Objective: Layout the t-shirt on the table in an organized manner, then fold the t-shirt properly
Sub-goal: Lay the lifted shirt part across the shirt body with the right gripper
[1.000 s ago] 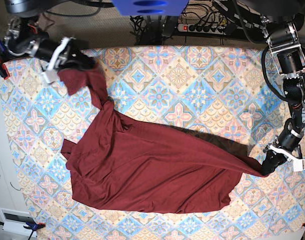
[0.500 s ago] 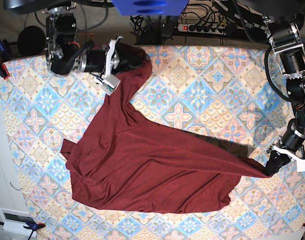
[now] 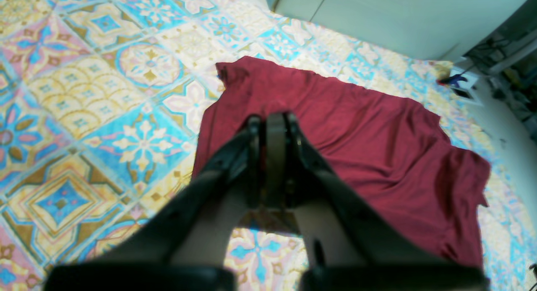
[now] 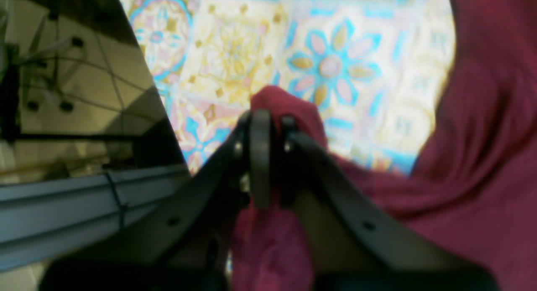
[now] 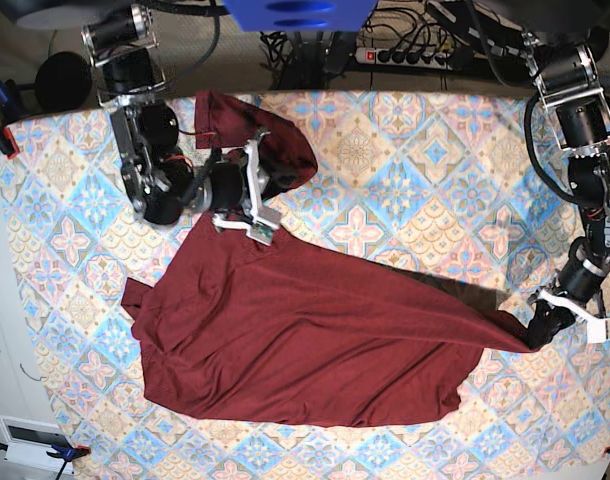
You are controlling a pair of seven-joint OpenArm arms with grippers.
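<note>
Base view shows the table (image 5: 405, 130) draped in a cloth of pastel blue, pink and cream diamond tiles with floral medallions, reaching almost to every edge of the picture. Beyond its far edge runs a dark strip of floor with a power strip (image 5: 410, 55) and tangled cables (image 5: 425, 30); a blue part (image 5: 300, 14) of the rig hangs over the middle.

The t-shirt (image 5: 305, 340), dark maroon, lies spread across the near half of the table. One end is drawn out to a point at the left gripper (image 5: 533, 338), whose jaws are clenched on that tip well above the table. In the left wrist view the fabric fans out flat ahead of the jaws, with a pale wall or cabinet beyond the table edge.

The right gripper (image 5: 257, 190) holds another part of the garment raised off the table, its jaws grasping a bunch of maroon cloth that drapes over them. The right wrist view shows tile floor beside the table edge, left of the jaws.
</note>
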